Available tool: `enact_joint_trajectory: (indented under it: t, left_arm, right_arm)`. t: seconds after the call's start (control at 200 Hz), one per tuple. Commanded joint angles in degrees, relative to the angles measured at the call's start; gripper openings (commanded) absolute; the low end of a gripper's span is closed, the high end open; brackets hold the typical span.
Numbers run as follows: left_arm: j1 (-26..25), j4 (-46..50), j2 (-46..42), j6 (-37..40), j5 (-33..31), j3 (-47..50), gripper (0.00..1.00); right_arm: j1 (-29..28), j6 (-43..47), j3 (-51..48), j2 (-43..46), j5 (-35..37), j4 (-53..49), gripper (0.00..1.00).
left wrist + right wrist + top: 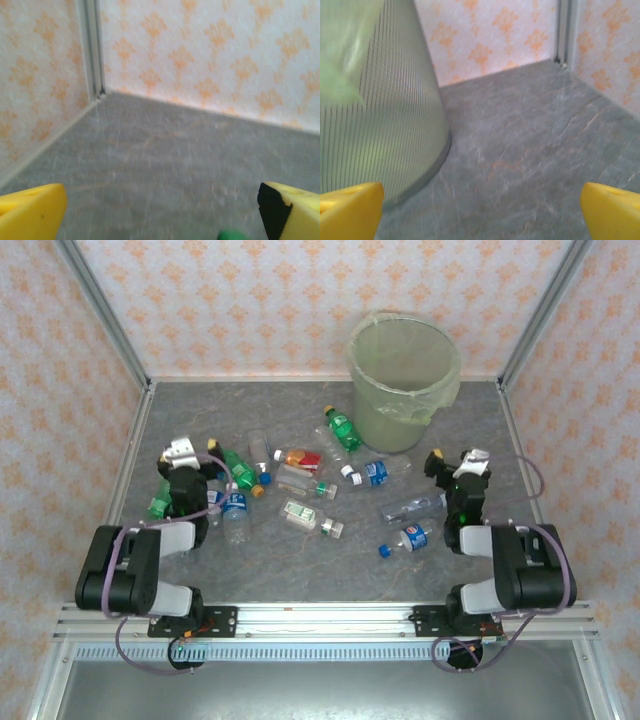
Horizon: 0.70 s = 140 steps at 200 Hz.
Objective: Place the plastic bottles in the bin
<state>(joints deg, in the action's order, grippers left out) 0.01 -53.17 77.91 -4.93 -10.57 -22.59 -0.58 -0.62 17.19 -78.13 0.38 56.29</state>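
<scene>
- Grey table [300,575]: both arm bases at its near edge, all bottles lying flat on it
- Nearest item is the blue-cap bottle [408,538], blue label, just left of the right forearm
- Clear bottle [412,507] lies just behind it, angled toward the right arm
- White-label bottle [312,517] sits mid-table, apart from both arms
- Blue-label bottle [236,510] lies right beside the left forearm
- Green bottle [160,500] is partly tucked under the left arm on its outer side
- Left gripper [190,455] [160,212]: fingers spread wide, nothing between them, low over the table and facing the far-left corner
- Its wrist view catches something green [231,235] at the bottom edge, near the right finger; can't tell which bottle it belongs to
- Right gripper [458,462] [481,212]: fingers spread wide, holding nothing, pointed at bare table just right of the bin
- Yellow-cap green bottle [240,468] lies just right of the left gripper
- Red-label bottle [300,456] lies behind centre, near the yellow-cap green bottle
- White-cap bottle [372,473], blue label, lies near the bin's foot
- Dark green bottle [342,430] lies just left of the bin
- Bin [395,420] [380,115]: upright, bag-lined, far right of centre by the back wall [260,310]; ribbed side close on the left in the right wrist view
</scene>
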Motion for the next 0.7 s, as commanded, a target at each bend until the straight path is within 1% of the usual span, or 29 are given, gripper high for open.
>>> enact_joint_trajectory:
  t: [0.0,0.015,0.06,0.105,0.14,0.15,0.18,0.24,0.31,0.39,0.43,0.486,0.596,0.696]
  left_arm:
    - [0.3,25.4,-5.6,-9.6,-8.0,-11.2,1.00]
    - [0.3,29.3,-5.9,-11.5,-8.5,-12.9,1.00]
    - [0.4,36.9,-6.6,-14.7,-8.6,-17.1,1.00]
    - [0.5,42.4,-6.9,-16.5,-6.0,-20.5,1.00]
    - [0.5,46.0,-7.1,-17.9,-3.6,-22.6,1.00]
    - [0.5,47.0,-7.3,-18.3,-2.8,-23.1,1.00]
    - [0.5,49.1,-7.6,-19.1,0.3,-24.3,1.00]
    - [0.5,51.2,-8.7,-20.6,5.7,-25.0,1.00]
    - [0.5,53.0,-10.3,-22.6,9.7,-25.0,1.00]
    - [0.5,55.0,-11.9,-24.0,12.4,-24.5,0.99]
    - [0.4,55.2,-12.6,-24.7,14.0,-23.8,0.99]
    - [0.2,54.9,-13.8,-25.6,16.8,-22.3,0.99]
    - [-1.6,54.0,-15.9,-27.2,18.5,-19.1,0.99]
    - [-4.9,55.4,-17.1,-27.4,17.7,-17.6,0.99]
  right_arm:
    - [0.1,-7.4,4.9,6.0,7.2,-11.3,1.00]
    - [0.1,-9.0,5.5,6.5,8.0,-13.3,1.00]
    - [0.2,-13.4,8.3,8.7,9.4,-18.7,1.00]
    - [0.2,-19.0,11.4,10.1,10.9,-25.9,1.00]
    - [0.3,-26.5,14.6,10.1,13.8,-33.5,1.00]
    - [0.3,-28.5,15.7,11.3,14.4,-35.9,1.00]
    - [0.6,-31.4,18.4,11.9,14.7,-40.9,1.00]
    - [1.3,-31.1,22.6,11.7,11.2,-47.6,1.00]
    - [1.3,-31.4,26.0,11.5,7.9,-52.9,1.00]
    - [1.2,-32.1,26.9,12.3,3.7,-55.9,1.00]
    - [1.2,-32.5,26.4,13.2,0.7,-56.3,1.00]
    - [1.2,-33.0,25.7,14.5,-1.7,-57.5,1.00]
    - [0.6,-34.5,24.8,17.4,-4.4,-61.0,1.00]
    - [-0.3,-34.6,24.2,20.7,-4.7,-64.4,1.00]
